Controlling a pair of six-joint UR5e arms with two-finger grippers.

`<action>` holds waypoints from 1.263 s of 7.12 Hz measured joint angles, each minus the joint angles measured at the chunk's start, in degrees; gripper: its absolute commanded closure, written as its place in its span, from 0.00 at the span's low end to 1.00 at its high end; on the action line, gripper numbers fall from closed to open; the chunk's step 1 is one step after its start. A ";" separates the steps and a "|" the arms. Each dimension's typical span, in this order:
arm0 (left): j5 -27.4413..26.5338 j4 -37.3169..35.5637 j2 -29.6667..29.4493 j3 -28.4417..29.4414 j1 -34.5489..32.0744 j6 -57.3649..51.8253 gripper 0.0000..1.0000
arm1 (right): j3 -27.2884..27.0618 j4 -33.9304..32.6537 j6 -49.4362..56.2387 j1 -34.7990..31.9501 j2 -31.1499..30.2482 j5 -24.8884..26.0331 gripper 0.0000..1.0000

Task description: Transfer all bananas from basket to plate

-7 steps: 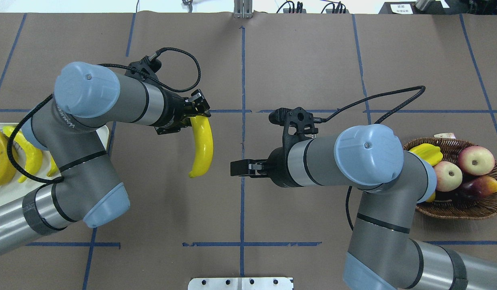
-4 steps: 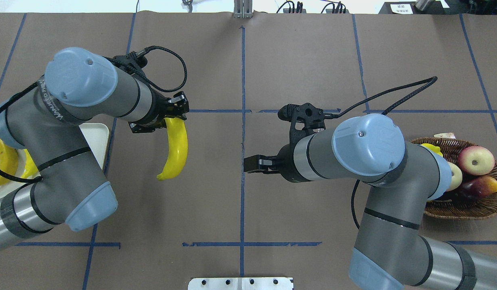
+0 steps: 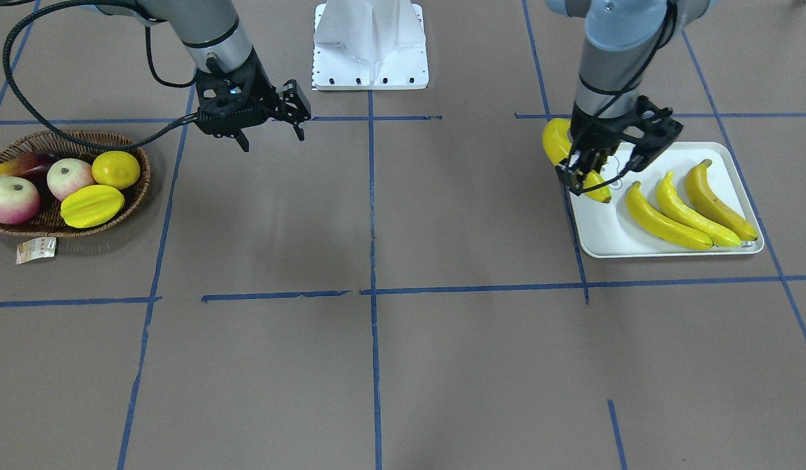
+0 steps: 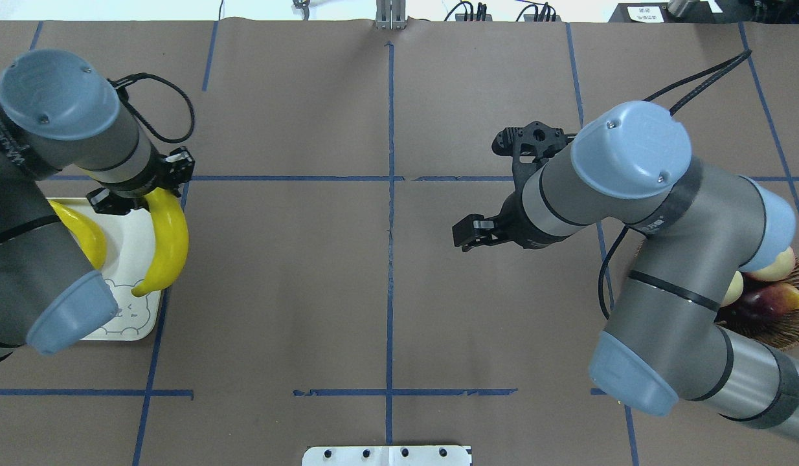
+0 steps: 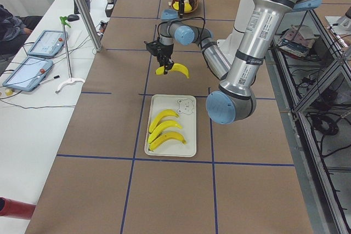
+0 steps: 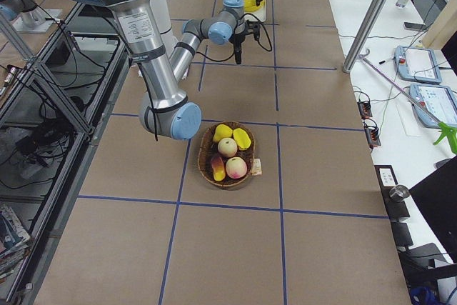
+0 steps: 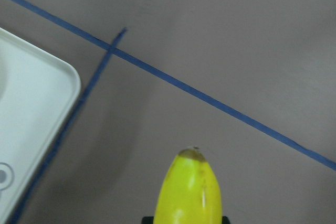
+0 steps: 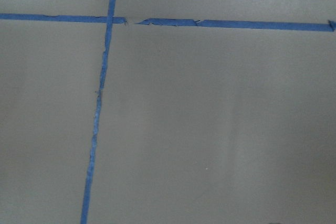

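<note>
My left gripper (image 4: 152, 193) is shut on the stem end of a yellow banana (image 4: 169, 239), which hangs over the right edge of the plate (image 4: 133, 323). The front view shows this held banana (image 3: 556, 140) at the plate's (image 3: 612, 241) corner nearest the table's middle, with three bananas (image 3: 693, 209) lying side by side on it. In the left wrist view the banana tip (image 7: 189, 192) hangs over brown paper beside the plate corner (image 7: 31, 129). My right gripper (image 4: 467, 234) is open and holds nothing, over the table between the centre line and the basket (image 3: 135, 189).
In the basket lie two apples (image 3: 66, 177), a lemon (image 3: 115, 168), a starfruit (image 3: 91, 205) and a dark red fruit. A paper tag (image 3: 36, 249) lies beside it. Blue tape lines grid the brown paper. The robot's base (image 3: 370, 46) stands at the table's edge.
My left arm swung left with the banana, from near the table's centre to the plate's edge. My right arm drew back to the right, toward the basket, and now hides part of it.
</note>
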State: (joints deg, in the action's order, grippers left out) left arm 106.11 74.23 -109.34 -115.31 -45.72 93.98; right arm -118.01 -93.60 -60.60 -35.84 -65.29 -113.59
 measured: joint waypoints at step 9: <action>-0.34 28.98 9.52 17.51 -4.27 14.25 0.51 | -1.64 -0.53 5.06 -3.13 -3.52 -2.54 0.01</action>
State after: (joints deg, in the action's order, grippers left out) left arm 105.77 103.21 -99.83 -97.80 -49.98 108.23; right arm -119.65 -94.13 -55.55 -38.97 -68.81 -116.13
